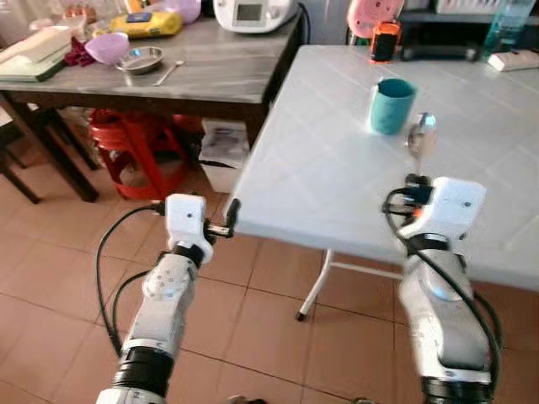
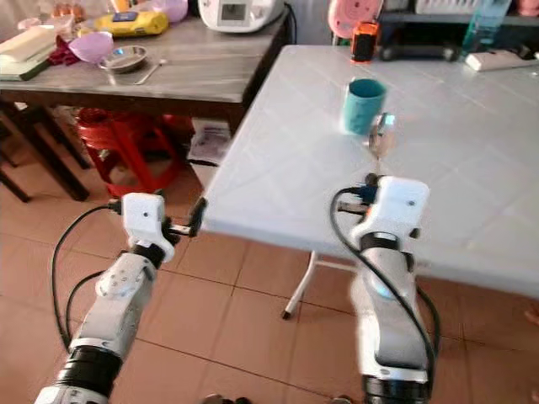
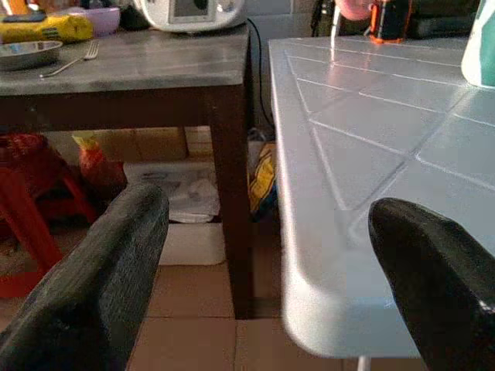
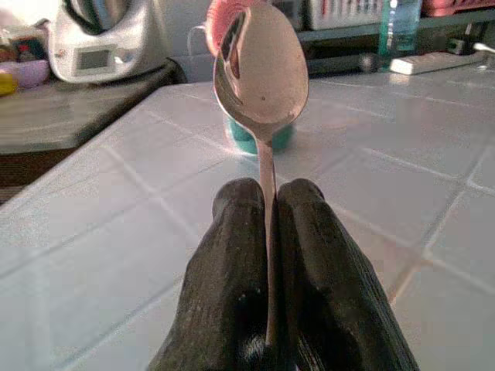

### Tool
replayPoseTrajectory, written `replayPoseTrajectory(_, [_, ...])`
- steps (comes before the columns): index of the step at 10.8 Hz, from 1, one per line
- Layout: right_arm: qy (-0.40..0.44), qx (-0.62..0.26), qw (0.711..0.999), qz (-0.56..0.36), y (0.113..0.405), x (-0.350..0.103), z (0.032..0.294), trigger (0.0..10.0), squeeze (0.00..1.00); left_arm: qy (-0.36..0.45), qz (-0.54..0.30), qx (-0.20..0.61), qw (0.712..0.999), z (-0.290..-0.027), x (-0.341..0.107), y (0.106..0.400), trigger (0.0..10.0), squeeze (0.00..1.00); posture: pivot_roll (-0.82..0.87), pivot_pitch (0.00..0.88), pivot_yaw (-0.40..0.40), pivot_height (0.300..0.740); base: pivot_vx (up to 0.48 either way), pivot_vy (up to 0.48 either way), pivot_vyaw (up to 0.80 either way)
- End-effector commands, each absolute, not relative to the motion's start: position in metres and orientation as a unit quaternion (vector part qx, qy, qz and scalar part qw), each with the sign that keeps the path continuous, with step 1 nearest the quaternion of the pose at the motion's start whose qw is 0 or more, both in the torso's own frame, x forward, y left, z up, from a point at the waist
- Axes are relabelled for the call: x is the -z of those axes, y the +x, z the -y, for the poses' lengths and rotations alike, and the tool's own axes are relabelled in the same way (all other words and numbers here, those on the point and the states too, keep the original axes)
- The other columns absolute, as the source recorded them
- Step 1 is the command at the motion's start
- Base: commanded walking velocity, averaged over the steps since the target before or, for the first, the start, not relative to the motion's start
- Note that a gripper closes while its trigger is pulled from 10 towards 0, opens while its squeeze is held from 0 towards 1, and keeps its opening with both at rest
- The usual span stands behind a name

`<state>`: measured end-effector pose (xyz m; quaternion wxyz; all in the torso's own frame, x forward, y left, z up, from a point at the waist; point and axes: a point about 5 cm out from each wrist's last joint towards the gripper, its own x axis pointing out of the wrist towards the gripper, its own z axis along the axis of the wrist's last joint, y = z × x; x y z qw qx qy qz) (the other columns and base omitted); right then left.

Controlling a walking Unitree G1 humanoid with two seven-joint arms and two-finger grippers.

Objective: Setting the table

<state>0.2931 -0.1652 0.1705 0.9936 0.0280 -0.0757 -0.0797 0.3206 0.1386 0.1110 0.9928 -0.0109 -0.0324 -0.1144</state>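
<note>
The left gripper is hovering with its jaws spread at the near corner of the white table. Over this table, near the teal cup, the right gripper is pinching the spoon by its thin handle. The spoon is probably light, stiff and slippery, so the grip should be low on the handle. The fingers are hiding the handle's end.

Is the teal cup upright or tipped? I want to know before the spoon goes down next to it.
Upright. The teal cup stands on its base on the white table, open mouth up, beyond the spoon held in the right gripper.
</note>
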Motion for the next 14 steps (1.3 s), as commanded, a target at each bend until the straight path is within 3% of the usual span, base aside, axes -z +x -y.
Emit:
replayPoseTrajectory(1, [0.026, 0.082, 0.992, 0.092, 0.292, -0.177, 0.168, 10.0, 0.0, -0.013, 0.03, 0.117, 0.993, -0.138, -0.11, 0.321, 10.0, 0.0, -0.15, 0.111, 0.138, 0.74, 0.0, 0.48, 0.0])
replayPoseTrajectory(10, [0.026, 0.084, 0.992, 0.092, 0.292, -0.176, 0.168, 10.0, 0.0, -0.016, 0.029, 0.122, 0.992, -0.133, -0.109, 0.319, 10.0, 0.0, -0.15, 0.112, 0.141, 0.74, 0.0, 0.469, 0.0])
replayPoseTrajectory(14, [0.025, 0.084, 0.992, 0.089, 0.292, -0.174, 0.168, 10.0, 0.0, -0.039, 0.051, 0.161, 0.985, -0.125, -0.116, 0.316, 10.0, 0.0, -0.14, 0.112, 0.137, 0.74, 0.0, 0.0, 0.0])
